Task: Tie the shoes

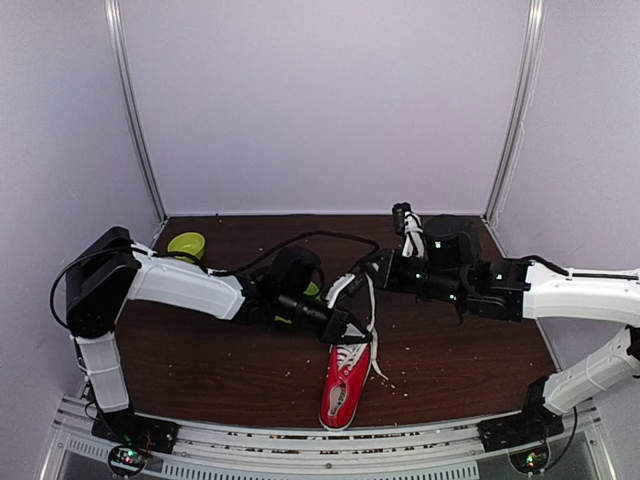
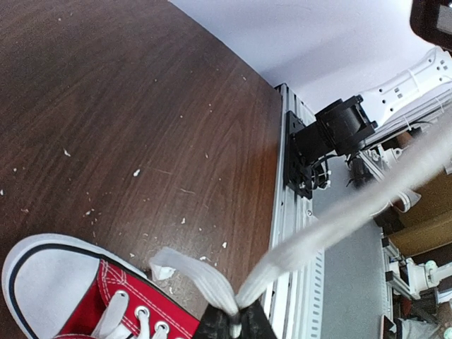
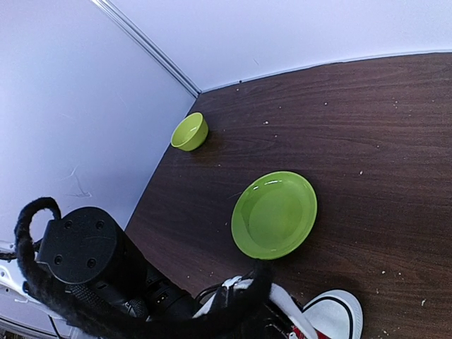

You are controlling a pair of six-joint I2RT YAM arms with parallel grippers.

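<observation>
Your left gripper (image 2: 233,326) is pinched shut on the white lace (image 2: 332,226) at the bottom edge of the left wrist view. A short tail flops left and a long strand runs taut to the upper right. Your right gripper (image 1: 362,270) is closed too, apparently on that strand's far end. It sits just above the red sneaker (image 1: 343,388), which lies low in the centre of the overhead frame, heel toward the bottom edge. Pull harder and the light shoe may drag or tip. The short tail could slip free, and the two grippers are close enough to collide.

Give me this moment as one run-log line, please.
left hand shut on lace | right hand shut | sneaker on table, untied
</observation>
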